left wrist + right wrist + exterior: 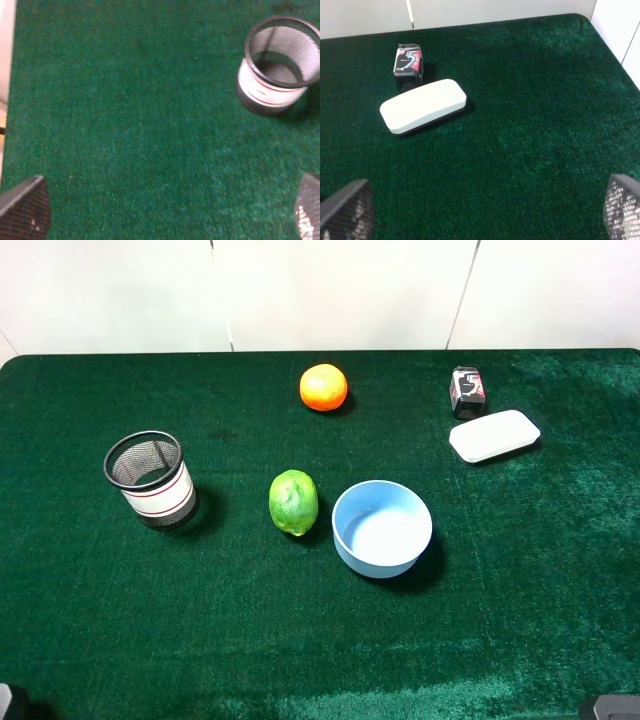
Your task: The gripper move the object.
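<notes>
The light blue bowl stands upright and empty on the green cloth, right of centre in the exterior high view. It does not show in either wrist view. My left gripper is open and empty, high over the cloth at the front left, far from the bowl. My right gripper is open and empty at the front right, also apart from the bowl. In the exterior high view only dark bits of the arms show at the bottom corners.
A green lime lies just left of the bowl. An orange sits at the back. A black mesh cup stands at left. A white oblong dish and a small dark pack are at back right.
</notes>
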{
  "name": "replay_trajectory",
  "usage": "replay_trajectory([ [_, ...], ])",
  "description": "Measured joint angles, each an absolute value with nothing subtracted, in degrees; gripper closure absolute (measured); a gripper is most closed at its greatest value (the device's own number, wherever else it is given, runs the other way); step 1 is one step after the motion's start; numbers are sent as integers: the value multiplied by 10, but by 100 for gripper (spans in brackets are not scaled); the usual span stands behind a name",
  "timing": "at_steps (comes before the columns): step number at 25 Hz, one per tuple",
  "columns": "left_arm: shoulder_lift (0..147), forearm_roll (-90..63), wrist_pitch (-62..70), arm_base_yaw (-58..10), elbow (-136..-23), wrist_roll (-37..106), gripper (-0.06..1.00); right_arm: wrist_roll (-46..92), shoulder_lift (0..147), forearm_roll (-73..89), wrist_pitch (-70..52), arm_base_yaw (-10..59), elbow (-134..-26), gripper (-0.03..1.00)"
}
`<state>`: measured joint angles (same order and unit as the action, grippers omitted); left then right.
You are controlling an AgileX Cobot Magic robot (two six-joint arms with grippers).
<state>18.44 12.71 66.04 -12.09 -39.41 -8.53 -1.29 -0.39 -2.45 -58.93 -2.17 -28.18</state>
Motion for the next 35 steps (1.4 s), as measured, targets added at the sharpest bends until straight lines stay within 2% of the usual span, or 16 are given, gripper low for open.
replay_trajectory([
  [10,75,85,627,-44,-302,-77,-5,-13,-4,-24,-589,-22,-282,28],
  [19,0,84,610,-42,-290,-51,-5,-13,-4,-24,-589,-22,-282,28],
  [35,-4,84,610,-42,-289,-32,-5,-13,-4,-24,-589,-22,-282,28],
])
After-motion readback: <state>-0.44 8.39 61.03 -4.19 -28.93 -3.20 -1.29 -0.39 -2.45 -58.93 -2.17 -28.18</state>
